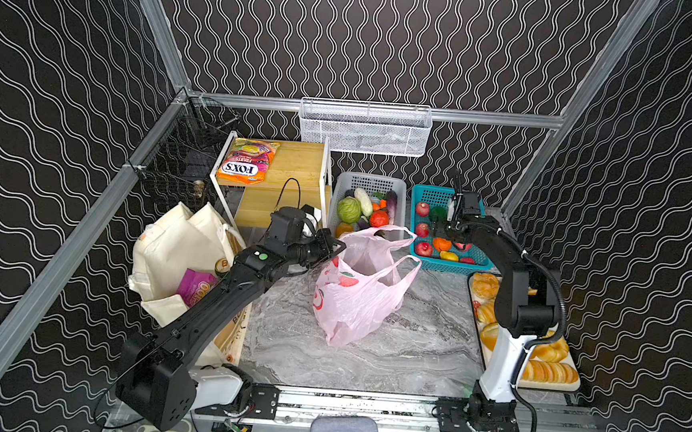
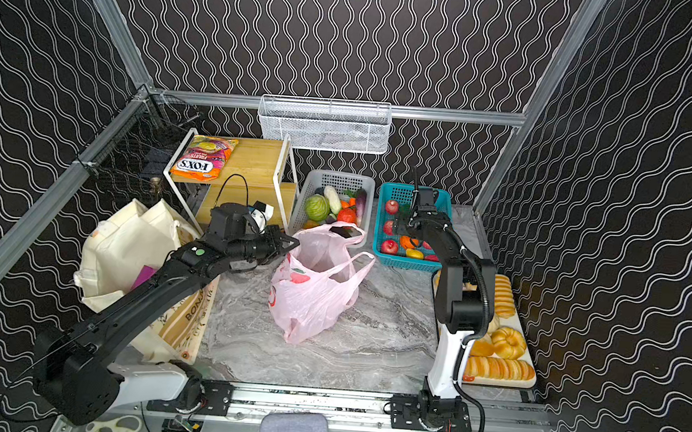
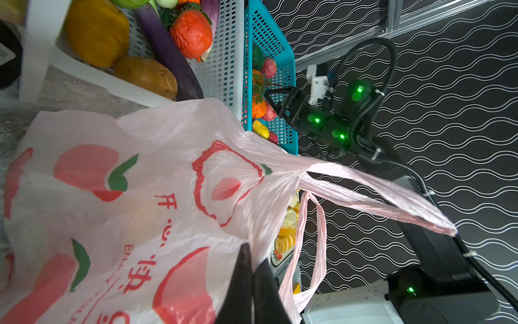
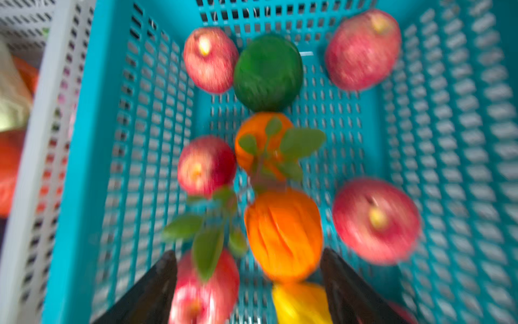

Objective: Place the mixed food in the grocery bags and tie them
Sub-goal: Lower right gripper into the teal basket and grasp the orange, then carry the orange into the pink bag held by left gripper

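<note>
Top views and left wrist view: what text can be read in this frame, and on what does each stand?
"FOX'S", "FRUITS": on the orange packet lying on the wooden shelf.
"ENJOY", "开心": on the pink plastic bag; its further print is cut off.
"BONA": on the canvas tote, the rest hidden by the arm.
Purple packet: lettering partly hidden, not readable.

Pink bag point(image 1: 354, 309) w/ red fruit print, teal basket point(image 1: 433, 196), cream tote point(image 1: 175, 247), blk walls point(image 1: 369, 39) w/ white waves.

Two high views over whole table point(image 1: 409, 355); wrist cameras close on pink bag point(image 3: 140, 182), blue basket point(image 4: 84, 140).
</note>
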### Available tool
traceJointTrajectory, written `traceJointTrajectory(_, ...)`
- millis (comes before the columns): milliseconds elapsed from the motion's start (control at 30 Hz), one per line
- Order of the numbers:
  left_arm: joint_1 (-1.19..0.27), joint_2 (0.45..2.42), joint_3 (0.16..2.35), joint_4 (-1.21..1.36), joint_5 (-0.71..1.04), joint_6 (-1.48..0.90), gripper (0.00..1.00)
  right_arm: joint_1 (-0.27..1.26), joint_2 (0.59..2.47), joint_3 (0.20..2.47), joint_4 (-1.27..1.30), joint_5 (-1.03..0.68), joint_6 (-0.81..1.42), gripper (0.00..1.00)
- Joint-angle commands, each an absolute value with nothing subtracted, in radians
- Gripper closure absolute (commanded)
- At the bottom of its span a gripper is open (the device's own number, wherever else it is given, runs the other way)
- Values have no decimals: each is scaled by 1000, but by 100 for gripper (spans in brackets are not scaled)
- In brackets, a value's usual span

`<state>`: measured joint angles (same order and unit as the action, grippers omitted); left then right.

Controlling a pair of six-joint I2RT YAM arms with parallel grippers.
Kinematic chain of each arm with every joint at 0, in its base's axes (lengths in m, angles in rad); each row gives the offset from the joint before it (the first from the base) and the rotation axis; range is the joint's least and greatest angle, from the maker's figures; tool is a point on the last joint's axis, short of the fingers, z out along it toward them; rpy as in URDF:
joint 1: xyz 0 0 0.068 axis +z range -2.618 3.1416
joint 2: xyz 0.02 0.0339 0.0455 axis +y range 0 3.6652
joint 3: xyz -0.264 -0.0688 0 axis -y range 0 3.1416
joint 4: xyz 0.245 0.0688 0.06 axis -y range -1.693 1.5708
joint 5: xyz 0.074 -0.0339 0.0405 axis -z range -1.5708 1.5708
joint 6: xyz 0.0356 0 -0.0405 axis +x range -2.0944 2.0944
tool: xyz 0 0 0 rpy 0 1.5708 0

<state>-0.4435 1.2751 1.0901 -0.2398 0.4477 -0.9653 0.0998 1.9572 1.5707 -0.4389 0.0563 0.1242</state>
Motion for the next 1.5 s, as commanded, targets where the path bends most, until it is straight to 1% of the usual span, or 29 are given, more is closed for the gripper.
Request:
traceJointTrajectory(0,-442,1279,1099,-241,436,-947,100,94,1855,1499,-436,114,165,13)
traceJointTrajectory(67,-441,1286,1104,-238,440,-945,100,83,1821,1461,-455,93,173,12)
traceJointTrajectory(133,-441,1291,1104,-237,444,-945,100,65,1807,1426,-488,51,180,12)
traceJointTrajectory(333,-441,1303,1096,-216,454,-952,100,0,1884,1436,-584,-83,166,27)
traceJointTrajectory(467,-442,1297,1097,-225,446,-950,100,0,1930,1451,-513,-119,160,32)
traceJointTrajectory(533,-441,1290,1096,-233,438,-948,100,0,1957,1484,-496,-142,168,31)
traceJointTrajectory(633,-442,1283,1094,-238,433,-951,100,0,2014,1549,-485,-137,181,24)
traceJointTrajectory(733,-440,1281,1093,-241,430,-950,100,0,2085,1609,-472,-81,191,24)
traceJointTrajectory(833,-440,1284,1095,-243,431,-947,100,0,2148,1674,-484,-79,199,21)
traceJointTrajectory(900,-442,1286,1099,-249,429,-945,100,0,2186,1702,-468,-111,194,21)
traceJointTrajectory(1000,-442,1287,1097,-245,432,-947,100,0,2226,1759,-514,-97,208,28)
traceJointTrajectory(1100,-441,1284,1101,-255,428,-943,100,0,2177,1701,-449,-89,192,38)
traceJointTrajectory(1167,-440,1281,1098,-256,420,-943,100,-1,2129,1647,-403,-75,184,41)
traceJointTrajectory(1467,-440,1297,1106,-253,426,-940,100,-32,1944,1526,-517,-87,187,39)
